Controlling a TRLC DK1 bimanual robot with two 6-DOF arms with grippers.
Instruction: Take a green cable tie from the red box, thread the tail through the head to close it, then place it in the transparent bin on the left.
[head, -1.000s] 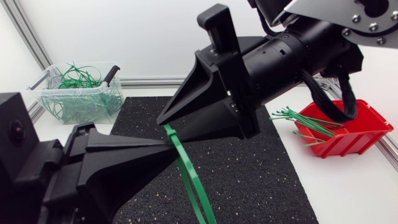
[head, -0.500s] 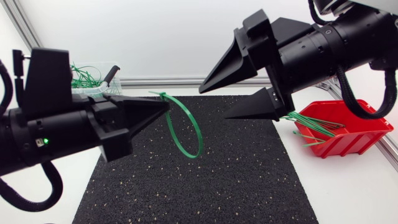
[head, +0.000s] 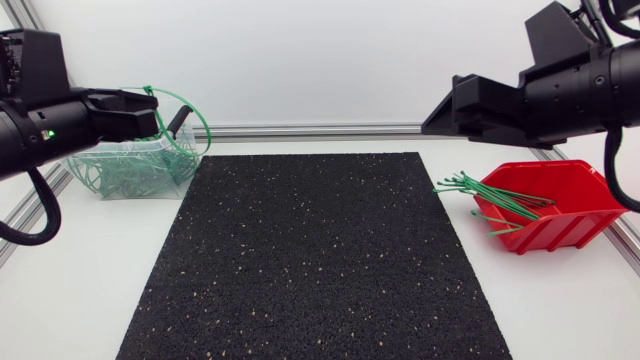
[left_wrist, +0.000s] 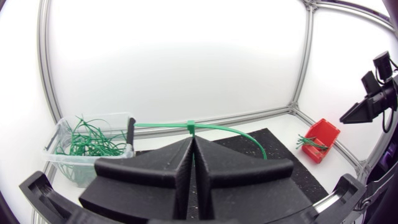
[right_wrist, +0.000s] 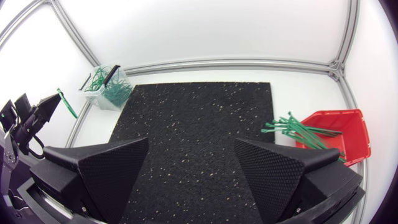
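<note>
Left gripper (head: 153, 108) is hanging raised near the transparent bin (head: 128, 172) at the worktop's far left. Its fingers are pressing together on the closed green cable tie (left_wrist: 191, 126), and the loop is arching out ahead of the fingertips, with the head just above them. More green ties are lying heaped inside the bin. Right gripper (right_wrist: 191, 163) is hovering above the black mat (head: 310, 260), fingers standing wide apart, gripping nothing. Red box (head: 570, 215) is sitting at the right, with loose ties (head: 478, 190) sticking out over its rim
</note>
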